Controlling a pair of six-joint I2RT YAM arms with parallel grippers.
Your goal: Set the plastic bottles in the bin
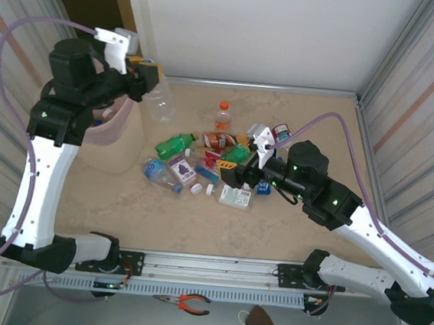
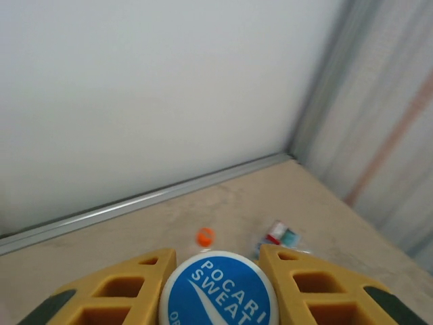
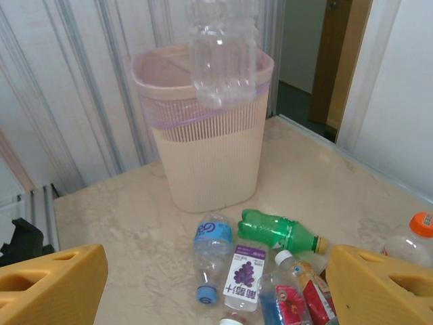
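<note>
At the counter's (image 1: 195,226) left side the bin (image 1: 122,146) stands upright, with a pink bag folded over its rim. The left hand (image 1: 146,70) is raised next to it, clamped on the blue cap (image 2: 218,294) of a clear bottle (image 1: 159,99). In the left wrist view its yellow fingers (image 2: 122,284) press both sides of the cap. The bottle hangs in the air, base down, clear of the counter. In the right wrist view its base overlaps the bin rim, while the top view puts it at the bin's right edge. Cannot tell if it is over the opening or just beside it.

The right hand (image 1: 238,168) is raised high over the bottle pile at counter centre. Its jaws are wide apart with nothing gripped. Its fingers (image 3: 51,284) fill both lower corners of the right wrist view, with loose bottles on the counter between them.

The pile is near the bin, not touching it:
- green bottle (image 3: 277,230) on its side, closest to the bin
- blue-label bottle (image 3: 213,250) on its side, cap pointing away from the bin
- purple-label bottle (image 3: 245,271) touching the blue-label one
- red-label bottle (image 3: 301,294) just beside those
- orange-capped bottle (image 3: 413,240) at the far side of the pile, looks upright in the top view

Pliers (image 1: 188,303) lie in front of the arm bases, off the counter.
</note>
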